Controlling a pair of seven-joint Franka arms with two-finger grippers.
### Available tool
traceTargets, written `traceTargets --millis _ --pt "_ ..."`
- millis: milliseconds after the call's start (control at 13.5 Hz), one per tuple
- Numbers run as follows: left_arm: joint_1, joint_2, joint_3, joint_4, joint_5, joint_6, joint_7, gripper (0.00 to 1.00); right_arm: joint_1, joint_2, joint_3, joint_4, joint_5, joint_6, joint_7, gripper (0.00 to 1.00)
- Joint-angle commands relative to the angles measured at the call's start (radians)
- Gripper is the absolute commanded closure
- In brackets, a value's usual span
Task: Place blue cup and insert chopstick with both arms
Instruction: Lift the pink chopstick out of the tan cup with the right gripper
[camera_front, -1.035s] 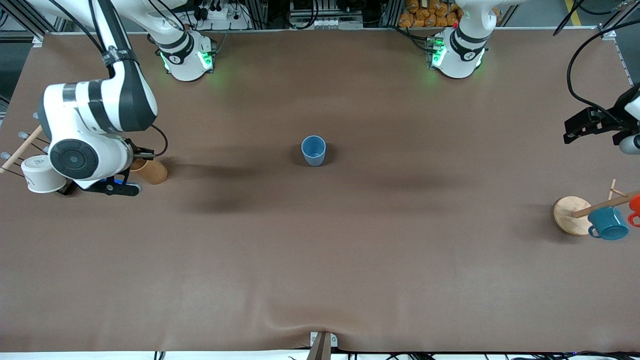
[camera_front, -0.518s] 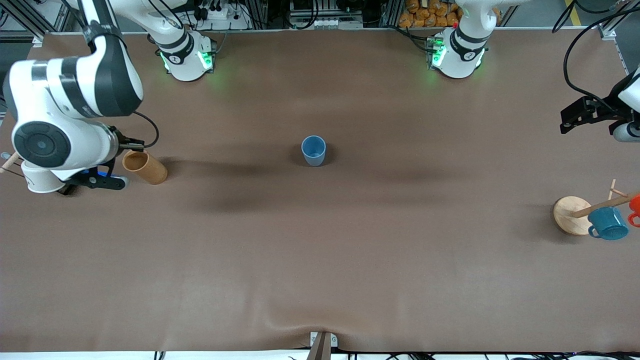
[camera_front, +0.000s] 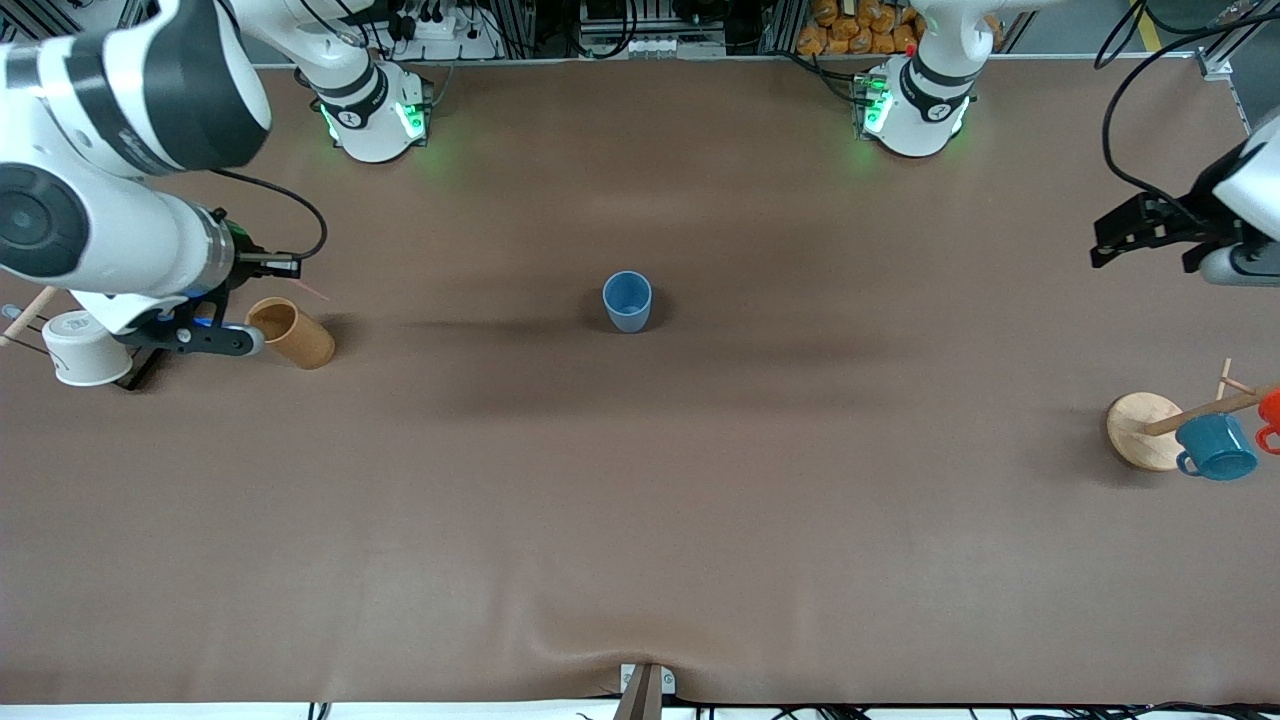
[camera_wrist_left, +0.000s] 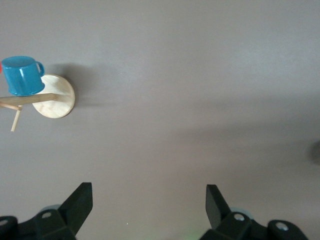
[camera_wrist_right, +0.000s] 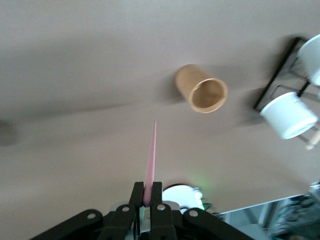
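The right claw (camera_wrist_right: 147, 199) is pinching the thin, light, easily snapped pink chopstick (camera_wrist_right: 150, 160) by its end above the brown cup (camera_front: 292, 333), the blue cup (camera_front: 627, 300) is standing mid-worktop (camera_front: 640, 520), and the left claw (camera_wrist_left: 149, 207) is waiting wide open.

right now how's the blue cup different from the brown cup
The blue cup is medium blue and stands at the middle of the table; the brown cup is cardboard brown and sits at the right arm's end, beside a white mug. The brown cup looks taller and straighter, the blue cup slightly tapered. Both are open-topped, handleless and ungripped.
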Motion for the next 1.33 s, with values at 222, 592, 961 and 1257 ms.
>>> traceTargets --millis 222,592,961,1257 --pt "-0.004 -0.014 -0.022 -0.019 0.013 0.012 -0.02 0.0 0.005 -0.003 0.016 0.036 0.164 -0.001 0.222 1.0" --pt "-0.004 -0.014 -0.042 -0.016 0.024 0.01 -0.02 0.0 0.044 -0.002 0.028 0.061 0.26 0.049 0.484 1.0" --pt "-0.001 -0.016 -0.042 -0.017 0.024 0.01 -0.02 0.0 0.134 -0.003 0.027 0.059 0.3 0.141 0.74 1.0" --pt "0.0 -0.017 -0.044 -0.017 0.024 0.01 -0.019 0.0 0.157 0.0 0.025 0.047 0.39 0.217 0.952 1.0"
